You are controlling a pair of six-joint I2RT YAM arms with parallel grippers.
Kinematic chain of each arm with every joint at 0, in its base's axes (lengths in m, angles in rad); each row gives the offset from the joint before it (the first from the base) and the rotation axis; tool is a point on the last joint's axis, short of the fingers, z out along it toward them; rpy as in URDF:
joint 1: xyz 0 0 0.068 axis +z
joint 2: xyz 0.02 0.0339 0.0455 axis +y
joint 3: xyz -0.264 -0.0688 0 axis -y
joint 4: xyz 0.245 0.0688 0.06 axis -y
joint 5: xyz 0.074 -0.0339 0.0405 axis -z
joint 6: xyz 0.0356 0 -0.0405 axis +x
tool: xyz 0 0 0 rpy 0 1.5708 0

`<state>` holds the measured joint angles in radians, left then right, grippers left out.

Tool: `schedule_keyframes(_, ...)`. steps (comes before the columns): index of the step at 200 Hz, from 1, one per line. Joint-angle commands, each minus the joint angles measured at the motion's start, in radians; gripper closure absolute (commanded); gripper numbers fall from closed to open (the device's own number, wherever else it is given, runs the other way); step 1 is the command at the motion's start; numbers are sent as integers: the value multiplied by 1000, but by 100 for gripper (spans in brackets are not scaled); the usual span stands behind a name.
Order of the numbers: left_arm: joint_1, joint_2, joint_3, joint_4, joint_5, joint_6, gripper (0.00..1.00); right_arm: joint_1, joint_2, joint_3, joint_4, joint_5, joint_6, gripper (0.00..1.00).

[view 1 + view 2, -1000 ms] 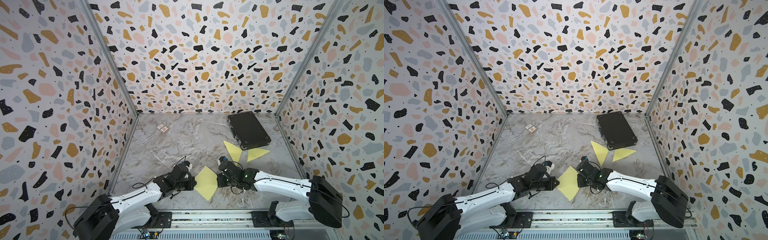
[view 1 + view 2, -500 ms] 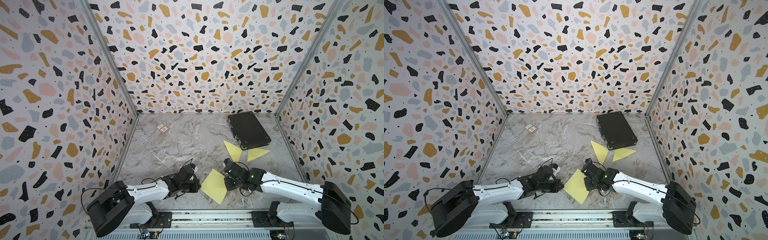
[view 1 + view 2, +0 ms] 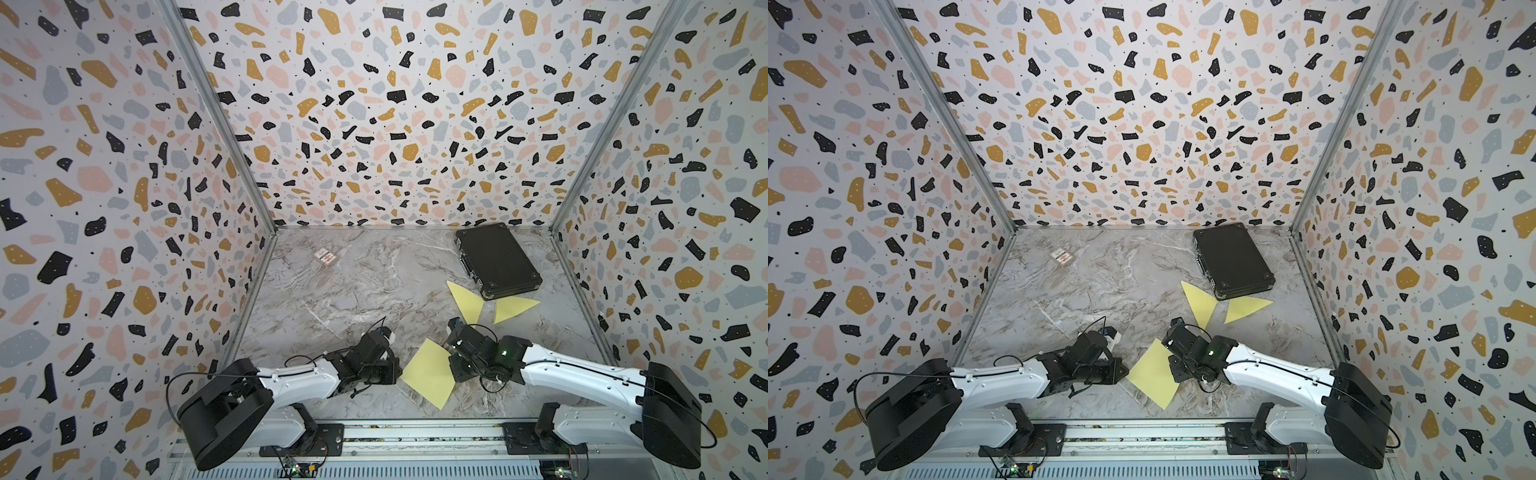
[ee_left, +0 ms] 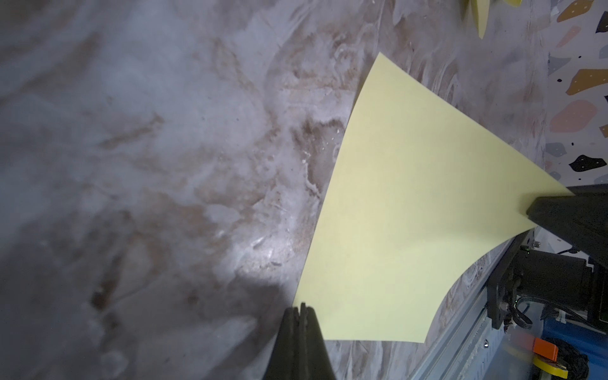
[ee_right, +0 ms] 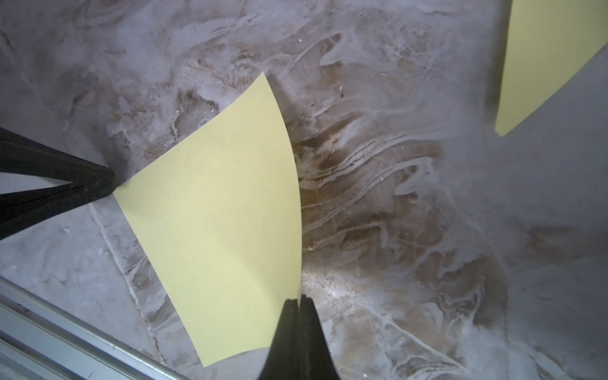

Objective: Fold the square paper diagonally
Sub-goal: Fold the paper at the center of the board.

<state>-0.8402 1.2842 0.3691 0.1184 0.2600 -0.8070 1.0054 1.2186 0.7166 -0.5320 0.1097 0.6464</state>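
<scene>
In both top views the black wrist housings cover the fingertips, so you can read the grip only from the wrist cameras. There your left hand (image 4: 300,309) has its fingers pressed together on one corner of the square paper (image 4: 394,214). Your right hand (image 5: 298,301) is pinched shut on the opposite corner.

From above, the right hand's body covers the sheet's right corner. The paper sits unfolded at the near middle of the bench (image 3: 353,291), between the two hands and close to the near rail (image 3: 415,432). It bows between the grips. You cannot tell whether its middle touches the bench.

Both wrist views cut off the yellow triangles (image 3: 467,302) (image 3: 512,308) at the frame edge. From above they lie beyond the sheet and a little to its right, just beside each other. The right one meets the near side of the black case (image 3: 496,259), and it is unclear whether it tucks under. The small flat packet (image 3: 325,257) at the far left is too small to read.

Count:
- one open square sheet
- two triangles
- one case
- one packet
- two arms, each with one hand closed
</scene>
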Motion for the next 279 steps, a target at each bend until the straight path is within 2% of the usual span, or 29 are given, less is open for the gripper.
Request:
schedule_keyframes(1,-5,14,-11,36,-13,1,100,-4,4,35,-27,2,4,100)
schedule_keyframes(83,-37,78,-27,39,-28,17,100,-4,11,51,-20,-28,25,100)
schedule_keyframes(106,-37,80,-22,-33,-80,41,100,-4,1,52,43,-105,43,100)
schedule_keyframes(131,-38,84,-33,-29,-87,41,100,-4,22,48,157,-224,86,100)
schedule_keyframes(185,-38,95,-59,19,-87,17,100,-2,161,40,407,-386,213,100)
schedule_keyframes(221,-40,95,-71,37,-86,6,100,-2,218,46,426,-332,250,100)
schedule_keyframes(279,-40,99,-77,42,-90,4,100,-2,287,34,447,-316,272,100)
